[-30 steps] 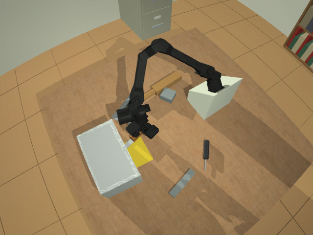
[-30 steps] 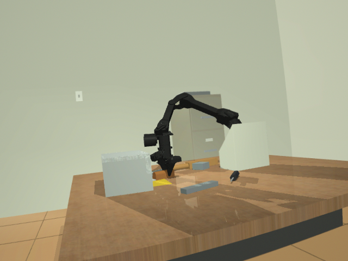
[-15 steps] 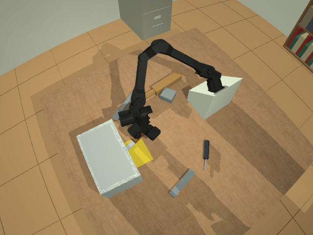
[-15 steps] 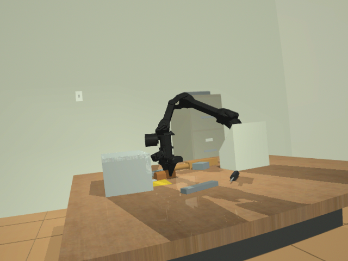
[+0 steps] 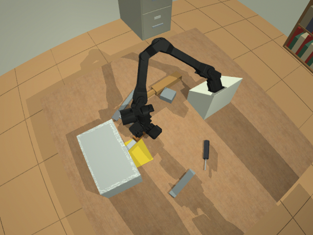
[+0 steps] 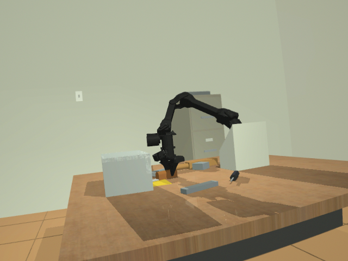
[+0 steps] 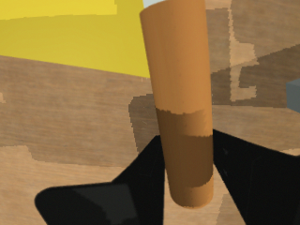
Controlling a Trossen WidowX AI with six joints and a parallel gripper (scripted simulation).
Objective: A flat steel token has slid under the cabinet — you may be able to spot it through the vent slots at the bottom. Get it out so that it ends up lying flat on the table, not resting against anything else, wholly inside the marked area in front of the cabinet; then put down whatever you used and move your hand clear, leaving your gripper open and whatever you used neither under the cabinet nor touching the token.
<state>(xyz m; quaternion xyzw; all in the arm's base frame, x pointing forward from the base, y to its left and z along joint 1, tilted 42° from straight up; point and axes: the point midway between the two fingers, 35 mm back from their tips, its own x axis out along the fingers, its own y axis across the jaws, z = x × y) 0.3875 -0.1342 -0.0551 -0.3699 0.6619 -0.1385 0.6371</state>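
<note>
The pale cabinet (image 5: 106,154) (image 6: 128,174) stands on the table, with the yellow marked area (image 5: 143,154) (image 6: 162,183) (image 7: 70,47) along its front. My gripper (image 6: 172,174) (image 7: 183,137) is shut on the orange-brown handle (image 5: 137,138) (image 6: 166,174) (image 7: 180,70) of a tool, low over the table beside the yellow area. The tool's light grey blade (image 5: 130,144) (image 6: 155,180) points to the cabinet front across a corner of the yellow area; its far end is hidden in the top view. The steel token is not visible, and the vent slots face away from these views.
A grey bar (image 5: 182,182) (image 6: 199,187) and a dark-handled screwdriver (image 5: 206,149) (image 6: 234,175) lie on the table. A grey block (image 5: 168,95) (image 6: 200,165), a wooden-coloured tool (image 5: 167,82) and another long grey piece (image 5: 123,105) lie behind the arm. A white wedge-shaped block (image 5: 219,101) (image 6: 250,145) stands by the arm's base.
</note>
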